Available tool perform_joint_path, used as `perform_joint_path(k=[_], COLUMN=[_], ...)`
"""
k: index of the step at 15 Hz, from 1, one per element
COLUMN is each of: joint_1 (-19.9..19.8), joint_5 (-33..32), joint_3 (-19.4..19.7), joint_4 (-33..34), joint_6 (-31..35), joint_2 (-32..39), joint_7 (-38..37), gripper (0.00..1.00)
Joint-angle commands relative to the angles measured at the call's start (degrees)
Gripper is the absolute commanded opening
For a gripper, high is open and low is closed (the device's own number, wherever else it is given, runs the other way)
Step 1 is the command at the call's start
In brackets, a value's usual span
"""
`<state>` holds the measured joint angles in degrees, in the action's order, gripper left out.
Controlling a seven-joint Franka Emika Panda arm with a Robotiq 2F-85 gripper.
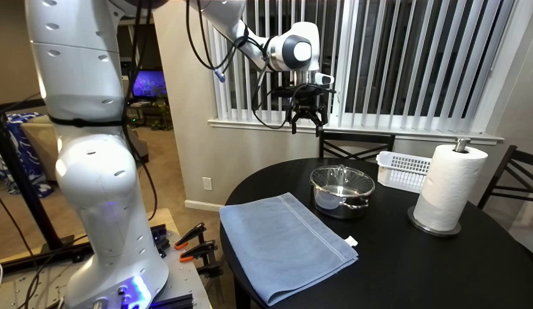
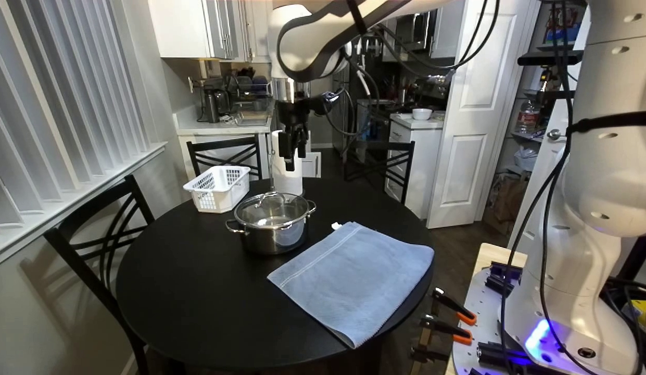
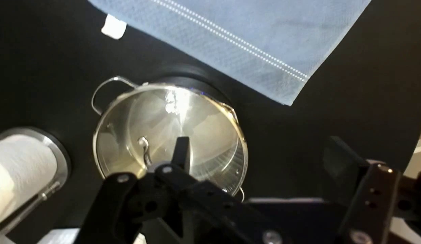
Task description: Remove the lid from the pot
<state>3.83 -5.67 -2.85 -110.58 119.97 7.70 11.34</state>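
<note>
Your glass lid (image 2: 273, 210) sits on the pot (image 2: 273, 238), inward from the edges of the table (image 2: 208, 302), between the blue cloth (image 2: 356, 276) at the edge nearest the arm base (image 2: 567, 323) and the white basket (image 1: 397, 180). Your tool (image 1: 306, 129) hangs spread wide, higher than the lid.

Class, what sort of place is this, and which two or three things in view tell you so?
Probably a home's dining area beside a kitchen. In an exterior view, black chairs stand at a round black table, with white wall cabinets beyond it.
</note>
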Motion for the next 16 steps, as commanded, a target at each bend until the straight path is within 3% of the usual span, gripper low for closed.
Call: perform_joint_path(k=[1,5,11,13,16], joint_1=[-1.5,-5.1,-10.0,-9.1,-6.8], joint_5=[0.0,2.6,7.4,4.6,-0.2], joint_3=[-0.6,-1.9,-4.2,-3.5,-1.6], joint_4=[11.2,18.6,24.2,25.5,26.4], joint_6=[-1.6,-0.8,-2.6,-4.1,-2.2], joint_2=[8.9,15.7,23.4,25.1,26.7], joint_7=[12.5,28.2,49.6,53.3,51.6], gripper=[1.00,1.00,1.00,1.00,1.00])
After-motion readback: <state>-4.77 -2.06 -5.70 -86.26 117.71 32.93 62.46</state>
